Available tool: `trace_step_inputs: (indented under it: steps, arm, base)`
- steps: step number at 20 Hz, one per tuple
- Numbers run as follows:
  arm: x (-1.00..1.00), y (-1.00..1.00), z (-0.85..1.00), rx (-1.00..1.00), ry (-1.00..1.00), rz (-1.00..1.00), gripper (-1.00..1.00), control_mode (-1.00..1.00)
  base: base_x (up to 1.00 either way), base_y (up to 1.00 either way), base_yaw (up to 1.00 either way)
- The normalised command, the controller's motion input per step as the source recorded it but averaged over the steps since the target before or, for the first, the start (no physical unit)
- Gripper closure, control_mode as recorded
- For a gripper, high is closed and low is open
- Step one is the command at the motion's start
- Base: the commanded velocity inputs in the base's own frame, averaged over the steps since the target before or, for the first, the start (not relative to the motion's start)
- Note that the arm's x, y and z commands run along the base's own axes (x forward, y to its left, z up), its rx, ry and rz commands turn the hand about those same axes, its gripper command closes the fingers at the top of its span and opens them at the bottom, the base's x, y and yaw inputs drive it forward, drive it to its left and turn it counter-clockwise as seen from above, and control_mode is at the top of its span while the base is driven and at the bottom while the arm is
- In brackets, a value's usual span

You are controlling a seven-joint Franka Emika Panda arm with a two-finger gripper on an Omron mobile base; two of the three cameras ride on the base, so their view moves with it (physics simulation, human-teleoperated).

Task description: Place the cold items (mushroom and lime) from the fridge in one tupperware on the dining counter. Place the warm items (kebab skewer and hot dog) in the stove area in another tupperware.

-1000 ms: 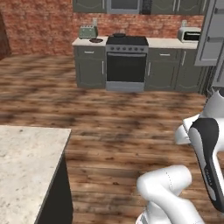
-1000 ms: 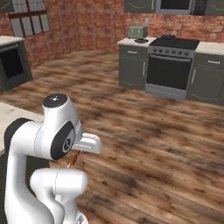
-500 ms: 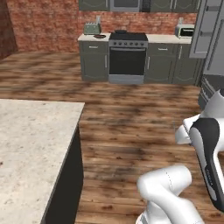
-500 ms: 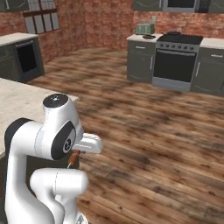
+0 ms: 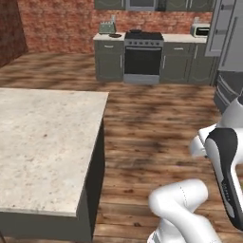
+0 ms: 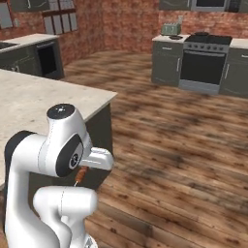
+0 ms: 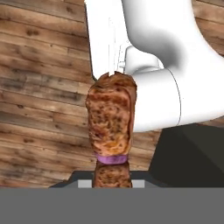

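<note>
The kebab skewer (image 7: 111, 124), a browned chunk of meat with a purple slice under it, stands straight up from the bottom of the hand view, close to the camera. My gripper (image 6: 80, 178) is tucked low against the arm's own body and is shut on the skewer, whose brown tip (image 6: 82, 173) pokes out beneath the hand in the right base view. The fingertips themselves are hidden behind the meat. The dining counter (image 5: 42, 142), pale speckled stone, lies at my left (image 6: 34, 99). The stove (image 5: 142, 54) stands against the far brick wall (image 6: 203, 60).
Grey cabinets flank the stove, with a toaster (image 5: 108, 26) on the left one and a microwave (image 5: 201, 30) on the right. The fridge (image 5: 230, 35) stands at the far right. Wooden floor (image 5: 152, 123) stretches between the counter and the stove.
The whole picture has shifted as the base drives: the dining counter has come further into view and fills more of the left. The kebab skewer stays in the gripper.
</note>
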Motion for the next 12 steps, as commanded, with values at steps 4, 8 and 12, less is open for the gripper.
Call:
trace_step_inputs:
  steps: [4,8,12]
  arm:
    - [0.00,0.00,0.00,0.00,0.00,0.00,1.00,1.00]
    - [0.00,0.00,0.00,0.00,0.00,0.00,1.00,1.00]
    - [0.00,0.00,0.00,0.00,0.00,0.00,1.00,1.00]
  base:
    - [-1.00,0.65,0.00]
    - [-1.00,0.76,0.00]
    - [-0.57,0.99,0.02]
